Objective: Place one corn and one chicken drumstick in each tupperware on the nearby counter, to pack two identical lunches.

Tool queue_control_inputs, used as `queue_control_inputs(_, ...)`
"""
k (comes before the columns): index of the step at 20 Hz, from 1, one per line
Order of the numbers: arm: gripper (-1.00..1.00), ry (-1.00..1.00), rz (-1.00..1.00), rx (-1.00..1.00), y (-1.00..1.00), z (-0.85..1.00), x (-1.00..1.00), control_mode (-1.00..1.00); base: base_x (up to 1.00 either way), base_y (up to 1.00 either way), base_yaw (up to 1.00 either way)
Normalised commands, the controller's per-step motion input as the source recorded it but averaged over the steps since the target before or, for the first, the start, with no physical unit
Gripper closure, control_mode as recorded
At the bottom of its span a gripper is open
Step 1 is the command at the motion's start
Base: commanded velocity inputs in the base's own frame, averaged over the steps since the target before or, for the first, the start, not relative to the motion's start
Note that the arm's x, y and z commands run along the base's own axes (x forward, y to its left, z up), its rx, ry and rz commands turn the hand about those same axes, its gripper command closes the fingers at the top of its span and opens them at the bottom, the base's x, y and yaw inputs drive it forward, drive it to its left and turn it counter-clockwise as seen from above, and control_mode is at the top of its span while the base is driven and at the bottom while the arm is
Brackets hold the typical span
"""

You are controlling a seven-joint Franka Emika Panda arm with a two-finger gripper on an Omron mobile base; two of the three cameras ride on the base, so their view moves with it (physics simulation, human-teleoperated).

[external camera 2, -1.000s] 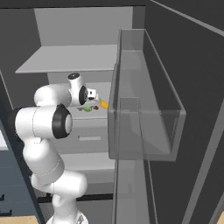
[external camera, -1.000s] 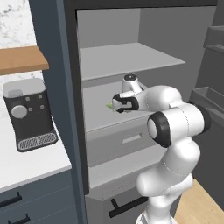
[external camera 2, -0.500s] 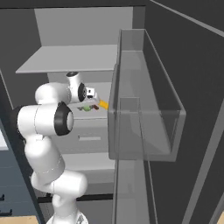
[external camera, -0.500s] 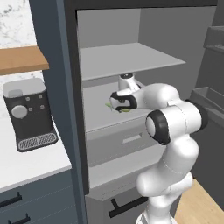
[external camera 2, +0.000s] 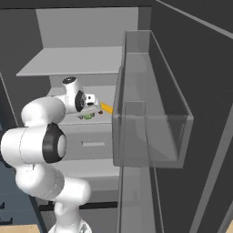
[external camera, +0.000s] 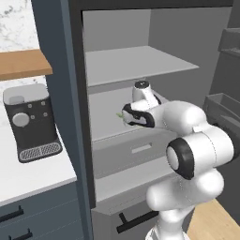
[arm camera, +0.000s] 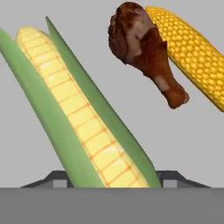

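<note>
On the fridge shelf (external camera: pixel 112 124), two corn cobs (arm camera: pixel 83 122) (one husked), one drumstick (arm camera: pixel 146 52)

Black coffee machine (external camera: pixel 30 122) beside open fridge shelves (external camera: pixel 136 63), clear door bin (external camera 2: pixel 152 107).

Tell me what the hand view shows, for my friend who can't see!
A husked corn cob runs down between the gripper tips. Beyond it, a brown chicken drumstick lies against a plain yellow corn cob on a grey shelf.
</note>
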Motion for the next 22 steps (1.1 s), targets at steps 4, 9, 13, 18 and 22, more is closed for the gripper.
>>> queue_control_inputs(4,1.0,-0.21,0.0,0.05,-0.32,1.0,-1.0,-1.0,0.0,0.0,0.0)
queue_control_inputs(9,1.0,-0.09,0.01,0.04,-0.45,0.82,-1.0,-1.0,0.0,0.0,0.0)
queue_control_inputs(13,1.0,0.03,0.06,0.0,-0.32,0.41,-1.0,-1.0,0.0,0.0,0.0)
queue_control_inputs(18,1.0,0.14,0.12,-0.07,-0.07,0.12,-1.0,-1.0,0.0,0.0,0.0)
queue_control_inputs(22,1.0,0.0,0.0,0.0,0.0,0.0,0.0,1.0,-1.0,0.34,0.28)
